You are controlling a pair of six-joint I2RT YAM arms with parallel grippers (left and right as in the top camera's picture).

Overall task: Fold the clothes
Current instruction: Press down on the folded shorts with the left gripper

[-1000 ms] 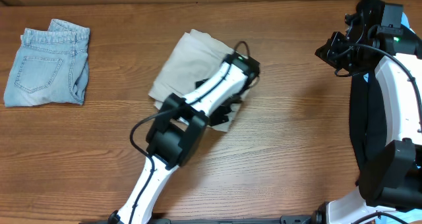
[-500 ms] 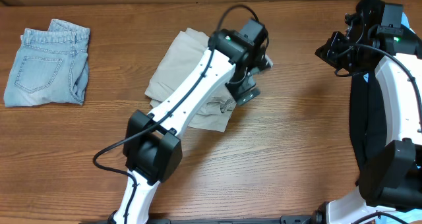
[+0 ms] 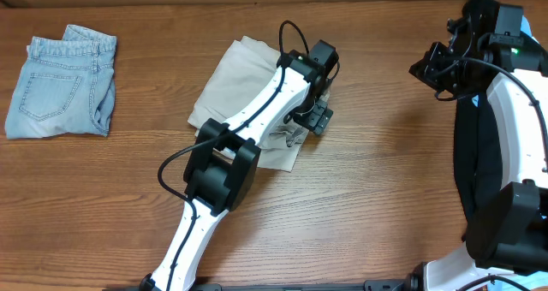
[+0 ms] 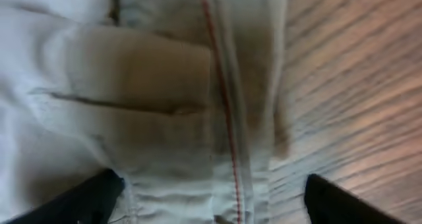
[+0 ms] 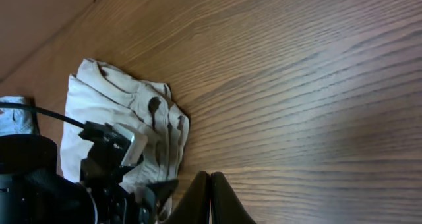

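As the overhead view shows, the beige shorts (image 3: 229,86) lie bunched mid-worktop (image 3: 385,197), partly under the left gripper (image 3: 312,118). Through the left wrist camera, its jaws stand spread above the cloth, pinching nothing. From the right wrist, the right gripper (image 5: 210,196) is pressed together, well apart from the shorts. Soft, light, floppy cotton; probably best pinched at a seamed edge.

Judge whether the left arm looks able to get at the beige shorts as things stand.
Probably yes: the left hand hangs open directly over one edge of the beige shorts, with nothing between them.
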